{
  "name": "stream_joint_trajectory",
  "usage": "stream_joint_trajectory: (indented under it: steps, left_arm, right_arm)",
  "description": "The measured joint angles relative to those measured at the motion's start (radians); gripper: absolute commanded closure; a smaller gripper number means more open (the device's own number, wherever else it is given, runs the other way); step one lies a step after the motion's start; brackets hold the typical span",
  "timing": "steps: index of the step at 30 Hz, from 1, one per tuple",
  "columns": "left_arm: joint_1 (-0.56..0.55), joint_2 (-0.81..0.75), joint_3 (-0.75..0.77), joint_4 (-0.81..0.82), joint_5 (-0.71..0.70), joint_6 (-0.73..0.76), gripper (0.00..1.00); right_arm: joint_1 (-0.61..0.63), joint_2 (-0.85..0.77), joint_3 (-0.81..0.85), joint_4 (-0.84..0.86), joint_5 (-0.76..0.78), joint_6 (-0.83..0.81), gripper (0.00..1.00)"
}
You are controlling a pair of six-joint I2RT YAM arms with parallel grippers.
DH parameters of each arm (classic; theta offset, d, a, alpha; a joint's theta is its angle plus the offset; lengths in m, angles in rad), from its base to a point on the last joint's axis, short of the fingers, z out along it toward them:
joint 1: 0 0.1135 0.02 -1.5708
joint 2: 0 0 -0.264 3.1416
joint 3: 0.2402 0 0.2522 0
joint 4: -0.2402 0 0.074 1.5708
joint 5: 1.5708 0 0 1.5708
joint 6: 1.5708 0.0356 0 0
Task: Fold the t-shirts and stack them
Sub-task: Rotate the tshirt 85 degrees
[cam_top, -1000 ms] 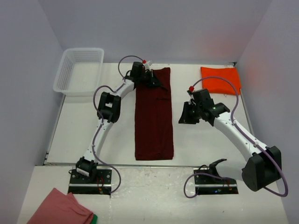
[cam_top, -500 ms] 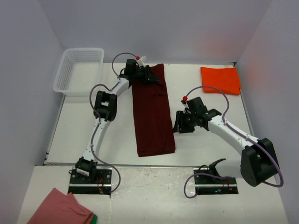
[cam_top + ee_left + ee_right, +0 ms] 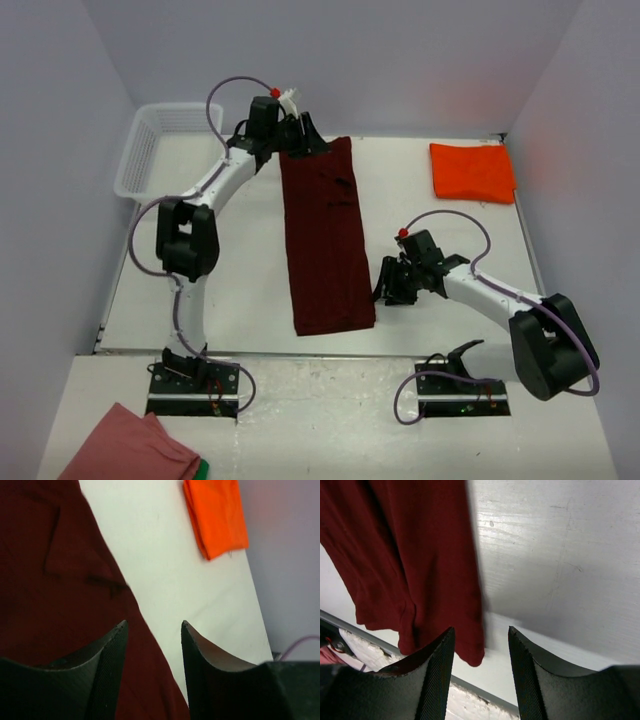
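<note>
Left gripper [image 3: 303,138] had opened and shifted at far end of maroon shirt [image 3: 325,240], right gripper [image 3: 388,291], also open, dropped beside its near corner on bench [image 3: 250,270]; lengthwise fold looked done, crosswise regrip probably next.

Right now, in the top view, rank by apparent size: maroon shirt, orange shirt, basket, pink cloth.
1. maroon shirt
2. basket, partly hidden
3. orange shirt and pink cloth: too close to rank; the cloth runs off-frame.
</note>
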Motion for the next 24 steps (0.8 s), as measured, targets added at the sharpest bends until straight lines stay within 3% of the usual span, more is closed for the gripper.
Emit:
stream_joint_trajectory:
  steps: [7,12,19,24]
  left_arm:
    - [-0.152,-0.427,-0.555,-0.026,-0.200,0.011,0.53]
    - [-0.154,-0.618,-0.883,-0.052,-0.251,0.002,0.53]
    - [-0.145,-0.886,-1.120,-0.077,-0.282,0.005,0.53]
    - [-0.145,-0.977,-1.238,-0.056,-0.266,0.005,0.53]
  right_arm:
    - [0.000,-0.039,-0.097,0.094,-0.030,0.073,0.52]
    - [0.001,-0.086,-0.160,0.153,-0.057,0.116,0.52]
    - [0.005,-0.165,-0.223,0.185,-0.074,0.161,0.52]
    - [0.006,-0.251,-0.256,0.179,-0.074,0.183,0.52]
